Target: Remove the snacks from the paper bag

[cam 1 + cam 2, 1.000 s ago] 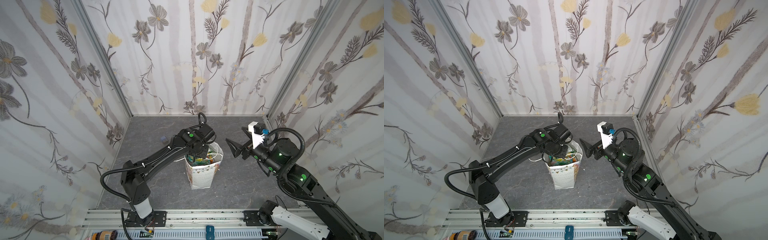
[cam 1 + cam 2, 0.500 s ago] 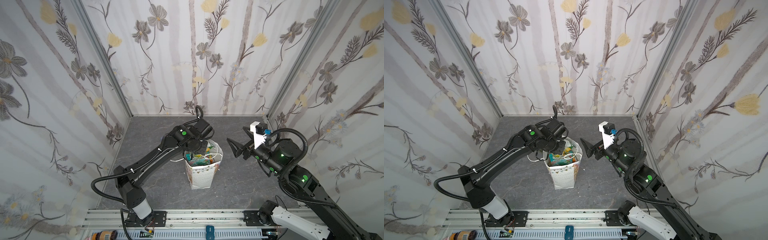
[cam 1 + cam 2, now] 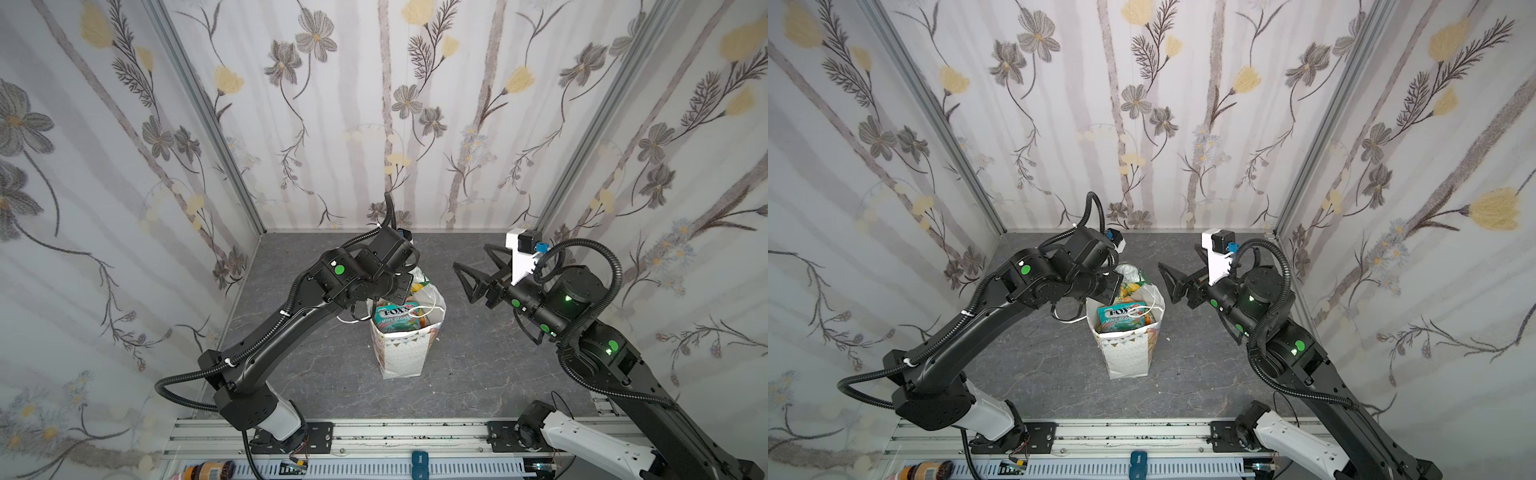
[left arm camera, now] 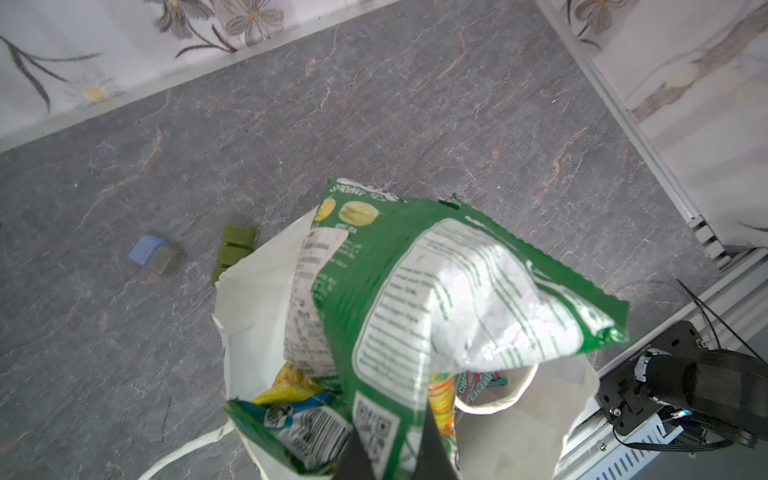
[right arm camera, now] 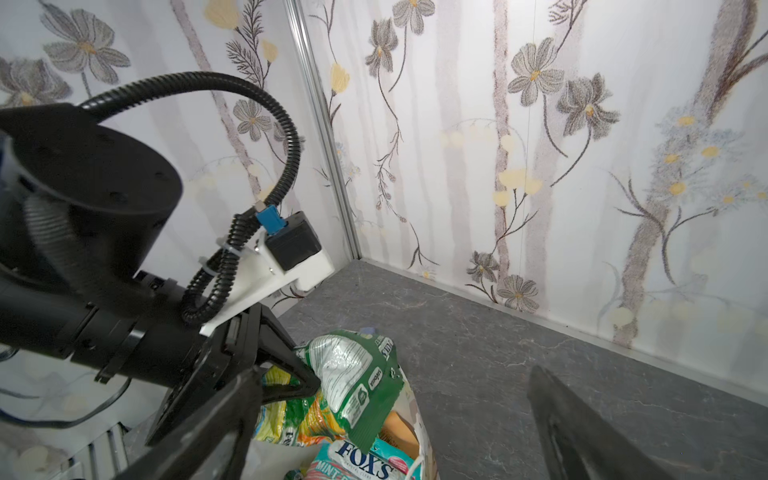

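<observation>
The white paper bag [image 3: 401, 351] [image 3: 1129, 353] stands upright in the middle of the grey floor, with several snacks inside. A teal Fox's packet [image 3: 395, 316] [image 5: 365, 461] lies on top, beside yellow and orange ones [image 4: 291, 380]. My left gripper [image 3: 409, 282] [image 4: 390, 453] is shut on the bottom edge of a green and white packet [image 4: 436, 291] [image 5: 353, 382], which hangs above the bag's mouth at its far rim. My right gripper [image 3: 473, 270] [image 5: 395, 372] hovers open to the right of the bag, well above its top, holding nothing.
Small dark green blocks [image 4: 237, 245] and a blue and grey block [image 4: 156, 255] lie on the floor just behind the bag. Flowered walls close in the left, back and right. An aluminium rail [image 3: 374, 432] runs along the front.
The left gripper has risen from inside the bag and drawn the green packet up above the rim. The right arm has barely moved.
</observation>
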You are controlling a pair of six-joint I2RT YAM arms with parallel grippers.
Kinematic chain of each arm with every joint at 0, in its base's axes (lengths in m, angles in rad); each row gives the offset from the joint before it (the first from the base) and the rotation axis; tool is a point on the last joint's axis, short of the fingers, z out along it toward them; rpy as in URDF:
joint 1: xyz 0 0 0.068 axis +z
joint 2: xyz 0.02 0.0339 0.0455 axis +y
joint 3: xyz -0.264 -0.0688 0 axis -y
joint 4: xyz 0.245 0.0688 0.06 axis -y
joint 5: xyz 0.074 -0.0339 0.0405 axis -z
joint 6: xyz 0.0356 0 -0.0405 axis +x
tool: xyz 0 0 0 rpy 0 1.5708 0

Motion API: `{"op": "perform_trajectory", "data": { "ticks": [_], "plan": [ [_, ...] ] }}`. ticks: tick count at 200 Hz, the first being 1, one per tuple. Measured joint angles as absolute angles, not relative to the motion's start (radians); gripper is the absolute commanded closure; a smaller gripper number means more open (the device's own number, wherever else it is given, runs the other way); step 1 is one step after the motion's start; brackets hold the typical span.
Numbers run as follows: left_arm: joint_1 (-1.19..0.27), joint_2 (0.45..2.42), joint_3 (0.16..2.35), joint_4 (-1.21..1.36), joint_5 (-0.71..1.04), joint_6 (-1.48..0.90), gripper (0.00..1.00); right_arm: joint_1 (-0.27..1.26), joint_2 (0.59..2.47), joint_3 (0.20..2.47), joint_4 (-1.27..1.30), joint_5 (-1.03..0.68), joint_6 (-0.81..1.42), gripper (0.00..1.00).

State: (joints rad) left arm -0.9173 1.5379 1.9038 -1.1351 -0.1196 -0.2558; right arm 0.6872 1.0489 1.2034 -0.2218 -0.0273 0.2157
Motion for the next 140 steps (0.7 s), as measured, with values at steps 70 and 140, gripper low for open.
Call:
{"op": "perform_trajectory", "data": {
  "ticks": [70,140],
  "plan": [
    [-0.958,1.479,1.896,-0.997,-0.128,-0.157,1.00,0.662,1.156,1.262,-0.220,-0.245,0.467,0.00],
    [-0.977,1.445,1.875,-0.878,-0.090,-0.105,1.00,0.661,1.193,1.191,-0.131,-0.375,0.591,0.24]
  ]
}}
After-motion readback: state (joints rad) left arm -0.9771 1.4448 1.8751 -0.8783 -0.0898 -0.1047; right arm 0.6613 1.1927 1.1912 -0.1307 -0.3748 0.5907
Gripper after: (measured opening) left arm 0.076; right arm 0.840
